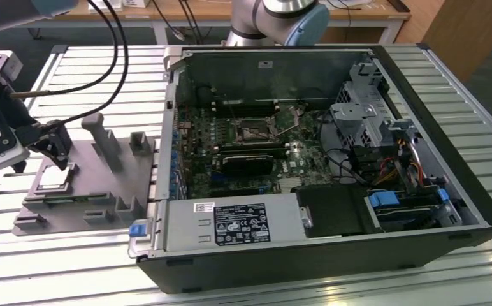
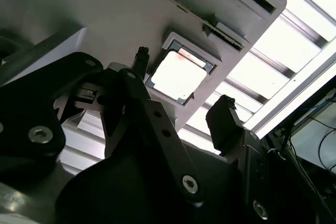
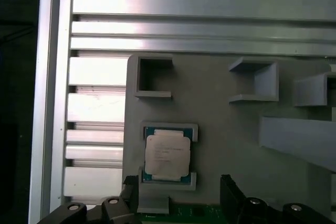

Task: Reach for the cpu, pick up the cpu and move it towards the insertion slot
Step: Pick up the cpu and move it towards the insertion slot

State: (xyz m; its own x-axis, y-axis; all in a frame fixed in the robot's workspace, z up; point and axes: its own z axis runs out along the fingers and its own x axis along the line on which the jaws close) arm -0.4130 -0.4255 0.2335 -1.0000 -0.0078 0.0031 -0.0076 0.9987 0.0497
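1. End effector [image 1: 57, 145] hangs over the grey fixture [image 1: 93, 188] at the exterior view's left. Jaws wide, holding nothing.
2. Cpu [image 1: 54, 179] lies flat in its seat on the fixture, just under the fingertips. No contact seen in ext. view.
3. Both wrist views: the cpu [image 3: 167, 153] sits between the two fingers [image 3: 229, 188], w/ a gap on each side. In the second wrist view the end effector [image 2: 182, 78] straddles the cpu [image 2: 178, 74], and neither finger touches it.
4. Edges: raised lips of the seat hug two opp. edges of the cpu. The other two edges are free, and the fingers line up w/ those.
5. Room: upright posts [image 1: 106, 146] stand near the end effector on the case side, apart from the fingers.
6. Slot [image 1: 253, 131] is on the board inside the open case [image 1: 314, 264], w/ dark centre and silver frame, well apart from the cpu. Posts and the case wall [image 1: 169, 115] lie between the two.
7. Table [image 1: 85, 70] is slatted, w/ bare slats around the fixture. The fixture edge is near the table edge at the exterior view's left.
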